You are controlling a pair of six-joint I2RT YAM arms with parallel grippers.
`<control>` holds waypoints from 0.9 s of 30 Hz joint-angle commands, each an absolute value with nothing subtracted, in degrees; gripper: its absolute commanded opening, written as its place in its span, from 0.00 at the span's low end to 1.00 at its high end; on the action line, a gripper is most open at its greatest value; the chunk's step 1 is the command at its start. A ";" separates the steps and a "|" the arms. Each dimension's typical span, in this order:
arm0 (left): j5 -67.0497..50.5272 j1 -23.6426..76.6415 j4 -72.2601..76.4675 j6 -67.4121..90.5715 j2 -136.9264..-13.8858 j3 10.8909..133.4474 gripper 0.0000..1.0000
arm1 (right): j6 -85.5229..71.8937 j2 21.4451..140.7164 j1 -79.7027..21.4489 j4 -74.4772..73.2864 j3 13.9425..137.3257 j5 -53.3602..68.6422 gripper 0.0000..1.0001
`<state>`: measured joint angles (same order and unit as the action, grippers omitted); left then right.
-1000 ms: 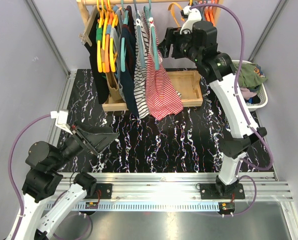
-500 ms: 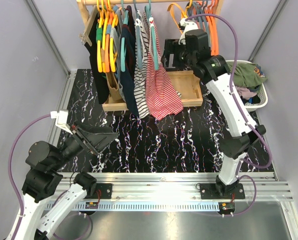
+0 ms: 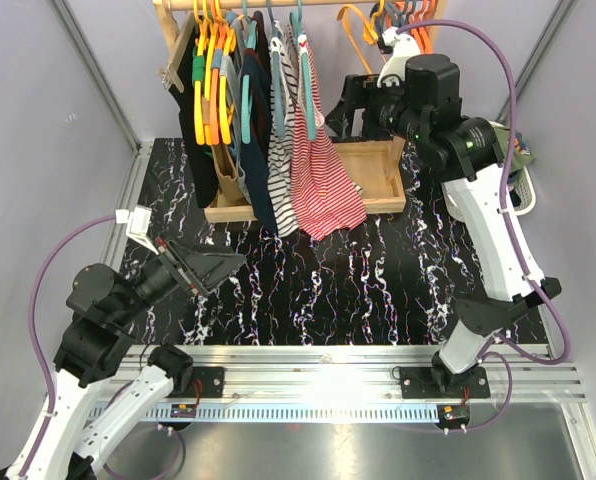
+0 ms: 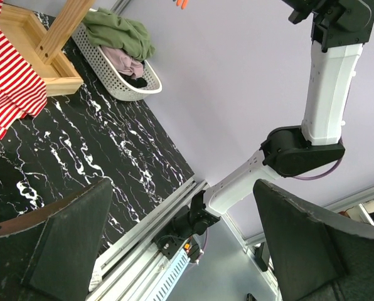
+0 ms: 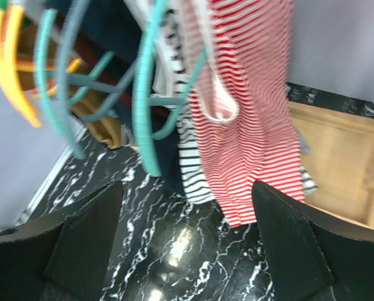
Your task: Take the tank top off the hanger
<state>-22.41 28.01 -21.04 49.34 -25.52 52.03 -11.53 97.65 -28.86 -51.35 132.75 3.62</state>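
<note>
Tank top [image 3: 323,175], red-striped: hung on teal hanger [image 5: 144,106] at the right end of the clothes on the wooden rack [image 3: 378,175]. Right end effector [image 3: 350,103]: jaws wide, empty, just beside it. Left end effector [image 3: 206,270]: jaws wide, empty, above counter [image 3: 378,290].

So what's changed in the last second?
The right gripper shifted slightly right, away from the red striped tank top, its elbow swinging out over the basket. The left gripper edged forward. Both open, holding nothing; clothes unmoved.
</note>
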 commanded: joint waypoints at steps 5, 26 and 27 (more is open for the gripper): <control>-23.82 27.77 -16.79 48.69 -26.10 53.09 0.99 | -9.23 104.40 -31.99 -53.44 140.97 10.11 0.90; -22.24 27.77 -18.81 47.73 -24.61 52.91 0.99 | -7.03 116.45 -37.71 -47.81 148.27 -19.60 0.66; -22.24 27.77 -18.90 47.81 -24.61 52.91 0.99 | -6.86 116.89 -37.71 -48.07 149.05 -19.34 0.61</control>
<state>-22.44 28.01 -20.10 49.08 -25.36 52.03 -8.67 114.89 -37.50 -50.30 147.00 -17.56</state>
